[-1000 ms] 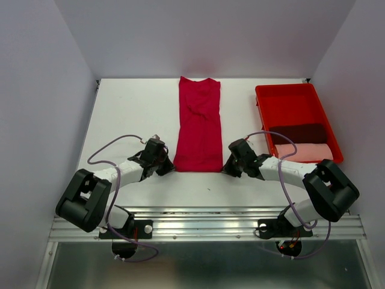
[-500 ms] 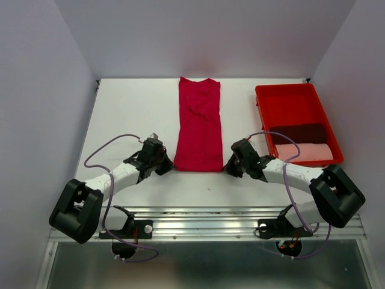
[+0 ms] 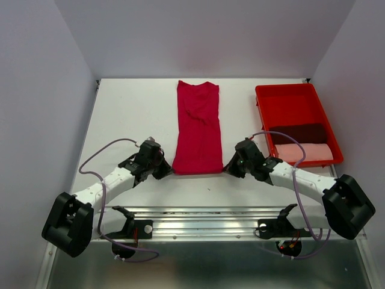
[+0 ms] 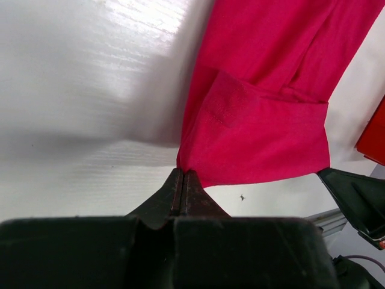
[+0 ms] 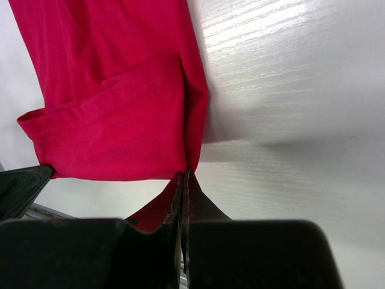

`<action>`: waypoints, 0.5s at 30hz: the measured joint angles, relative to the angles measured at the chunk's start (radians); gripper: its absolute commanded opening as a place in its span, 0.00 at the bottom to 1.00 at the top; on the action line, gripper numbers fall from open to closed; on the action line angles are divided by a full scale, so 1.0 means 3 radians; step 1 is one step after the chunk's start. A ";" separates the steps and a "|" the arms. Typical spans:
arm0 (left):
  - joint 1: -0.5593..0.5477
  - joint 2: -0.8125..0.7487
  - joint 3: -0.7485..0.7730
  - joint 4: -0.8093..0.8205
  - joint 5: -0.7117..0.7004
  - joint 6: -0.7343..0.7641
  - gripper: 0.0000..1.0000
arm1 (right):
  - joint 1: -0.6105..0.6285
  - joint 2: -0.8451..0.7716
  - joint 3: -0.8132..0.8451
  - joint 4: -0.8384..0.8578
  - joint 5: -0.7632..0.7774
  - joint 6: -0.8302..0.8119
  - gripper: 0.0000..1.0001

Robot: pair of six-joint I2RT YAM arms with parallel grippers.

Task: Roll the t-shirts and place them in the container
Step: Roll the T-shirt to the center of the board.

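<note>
A bright crimson t-shirt [image 3: 197, 129] lies folded into a long narrow strip down the middle of the table. My left gripper [image 3: 169, 171] is shut on its near left corner, and my right gripper [image 3: 226, 169] is shut on its near right corner. In the left wrist view the cloth [image 4: 264, 120] rises out of the shut jaws of the left gripper [image 4: 183, 174]. The right wrist view shows the same at the right gripper [image 5: 185, 174], with the hem [image 5: 114, 144] hanging slightly off the table. A dark maroon t-shirt [image 3: 299, 133] and a pale pink t-shirt [image 3: 304, 152] lie rolled in the tray.
A red plastic tray [image 3: 292, 105] stands at the right side of the table, with the two rolls at its near end. White walls close in the table at the back and sides. A metal rail [image 3: 204, 220] runs along the near edge.
Both grippers have shut on the crimson shirt's near corners. Both arms have stretched higher and wider, and the shirt has shifted slightly towards the near edge.
</note>
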 measured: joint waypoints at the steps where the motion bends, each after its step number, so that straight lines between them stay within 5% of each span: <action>1: 0.0000 -0.0017 0.0000 -0.0029 0.0009 -0.0017 0.00 | 0.0000 -0.0019 0.0003 -0.0027 0.0000 -0.0001 0.01; 15: -0.0006 0.0214 0.0528 -0.0474 -0.0042 -0.0136 0.00 | 0.0000 -0.0118 0.0149 -0.0237 0.0107 -0.0080 0.01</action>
